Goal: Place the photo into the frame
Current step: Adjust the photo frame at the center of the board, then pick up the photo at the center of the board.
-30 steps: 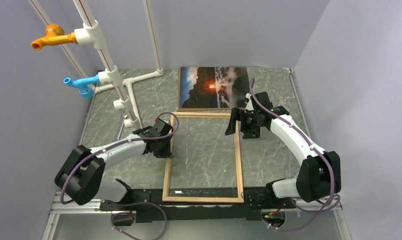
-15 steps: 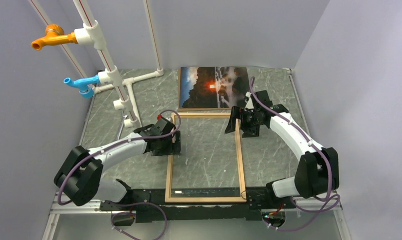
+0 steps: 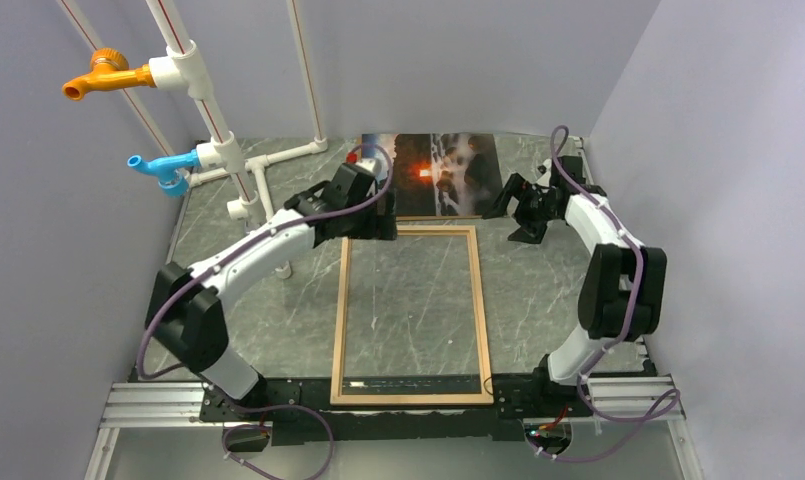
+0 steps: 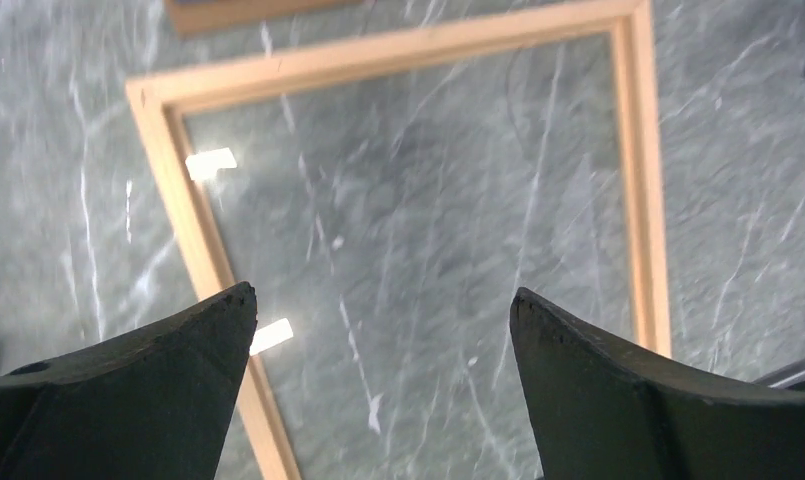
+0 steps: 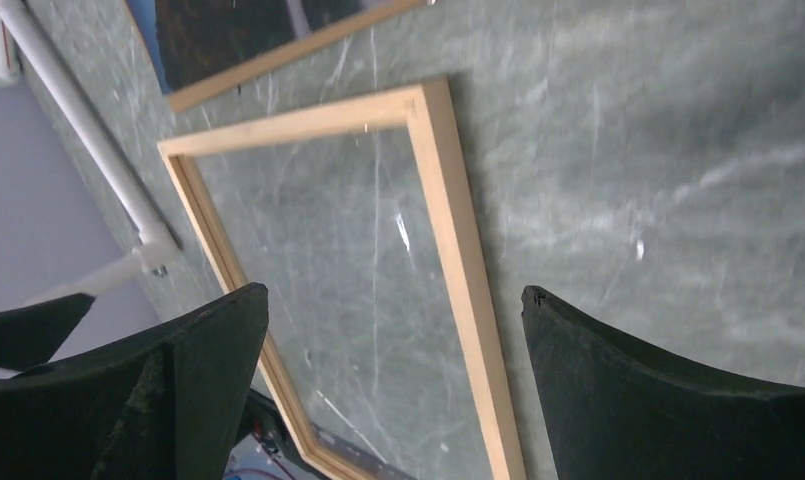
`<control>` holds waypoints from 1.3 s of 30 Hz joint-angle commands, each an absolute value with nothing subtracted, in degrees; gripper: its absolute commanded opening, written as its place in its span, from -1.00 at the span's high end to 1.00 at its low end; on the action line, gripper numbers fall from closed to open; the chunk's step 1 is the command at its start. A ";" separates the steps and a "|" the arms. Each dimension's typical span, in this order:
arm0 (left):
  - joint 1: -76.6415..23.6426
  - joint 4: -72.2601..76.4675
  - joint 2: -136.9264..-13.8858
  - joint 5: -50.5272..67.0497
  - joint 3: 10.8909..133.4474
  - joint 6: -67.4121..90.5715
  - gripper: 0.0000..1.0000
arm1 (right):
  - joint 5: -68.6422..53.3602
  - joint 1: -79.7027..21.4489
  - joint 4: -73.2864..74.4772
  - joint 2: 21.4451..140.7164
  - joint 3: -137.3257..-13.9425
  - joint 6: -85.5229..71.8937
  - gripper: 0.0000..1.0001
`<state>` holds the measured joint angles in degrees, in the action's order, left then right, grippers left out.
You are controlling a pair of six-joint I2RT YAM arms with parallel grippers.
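The frame (image 3: 480, 310), thin light-wood strips, lies flat on the grey marbled table, its long sides running away from the arm bases. The photo (image 3: 443, 175), a dark seascape with an orange glow, lies face up just behind it. My left gripper (image 3: 382, 221) hovers over the frame's far left corner, beside the photo's near left edge. In its wrist view the left gripper (image 4: 383, 298) is open and empty above the frame (image 4: 378, 56). My right gripper (image 3: 512, 214) hangs off the photo's right edge. That right gripper (image 5: 393, 295) is open over the frame's strip (image 5: 468, 280), holding nothing.
A white pipe rig (image 3: 240, 190) with an orange tap (image 3: 93, 78) and a blue tap (image 3: 158, 168) stands at the back left. Grey walls close in the sides and back. A brown edge (image 5: 288, 55) runs along the photo's near side. A metal rail (image 3: 158, 402) lines the near edge.
My left gripper opened off the frame's left strip and swung back to the far left corner. The right gripper moved back and right. The frame now lies straighter.
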<state>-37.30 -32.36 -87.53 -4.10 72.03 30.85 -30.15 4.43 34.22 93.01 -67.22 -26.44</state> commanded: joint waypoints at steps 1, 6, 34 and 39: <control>-35.73 -34.43 -95.53 -2.26 83.17 25.84 -0.99 | -29.26 4.41 31.44 100.18 -75.17 -27.94 -0.99; -31.49 -35.59 -105.40 1.89 93.98 24.01 -0.90 | -23.96 4.76 34.53 109.33 -85.70 -27.47 -0.99; -19.07 -29.97 -131.71 16.02 108.85 28.65 -0.48 | -26.18 5.98 36.86 131.97 -106.62 -29.15 -0.50; -18.98 -30.48 -132.23 14.36 108.64 28.50 -0.53 | -26.11 5.90 36.39 131.80 -105.53 -29.14 -0.48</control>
<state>-19.16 -31.75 -131.55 14.76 107.09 28.27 -25.50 5.91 36.82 131.17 -104.51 -28.71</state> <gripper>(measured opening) 0.751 0.741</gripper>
